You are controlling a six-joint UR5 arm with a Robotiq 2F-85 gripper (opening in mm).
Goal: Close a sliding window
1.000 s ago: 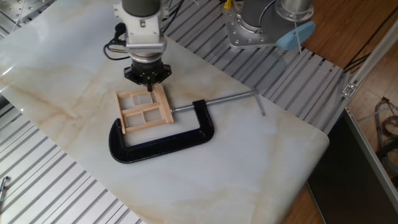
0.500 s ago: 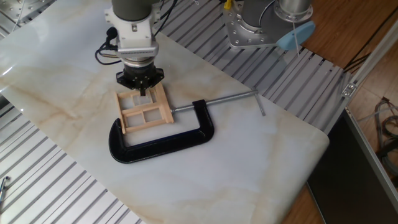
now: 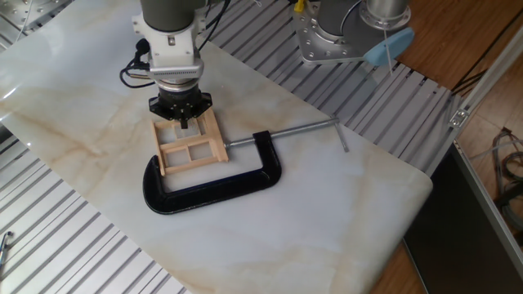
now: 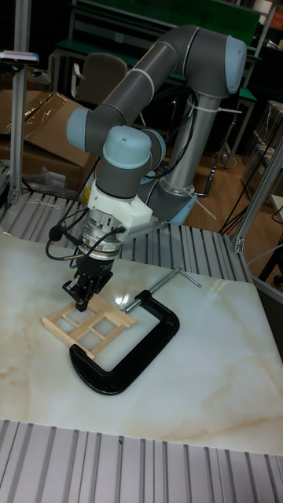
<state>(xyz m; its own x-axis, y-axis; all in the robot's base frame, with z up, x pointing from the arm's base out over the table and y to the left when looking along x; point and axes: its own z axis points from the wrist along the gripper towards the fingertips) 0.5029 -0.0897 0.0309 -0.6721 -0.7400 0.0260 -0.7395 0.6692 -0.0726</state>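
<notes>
1. The gripper (image 3: 185, 122) points straight down in the upper-left part of the fixed view, its black fingers (image 4: 82, 299) drawn close together at the tips.
2. From the tall fixed view those tips sit at the far edge of the sliding window (image 3: 188, 143), right over its upper panes; whether they pinch a slat or only press against it, I cannot tell, the tips are too small and dark.
3. Above the fingers comes the white wrist housing (image 3: 171, 51), a black cable (image 3: 133, 72) looping off its left side.
4. In the tall fixed view the grey arm (image 4: 149, 71) arches up from the wrist, across the top of the frame, and down to its base behind the table.
5. The window lies flat on the marble tabletop (image 3: 327, 212), left of centre in the fixed view, pale wooden slats framing four panes, turned a little askew to the table edge.
6. A big black C-clamp (image 3: 214, 184) wraps around the window's lower and right sides, its curved body lying just below the frame.
7. The clamp's steel screw (image 3: 282, 133) runs from the window's right edge toward the upper right, ending in a short cross handle (image 3: 341, 135).
8. Ribbed metal rails (image 3: 73, 245) border the marble at lower left and along the top.
9. The arm's own base (image 3: 335, 33) stands at the top centre, well apart from the action.
</notes>
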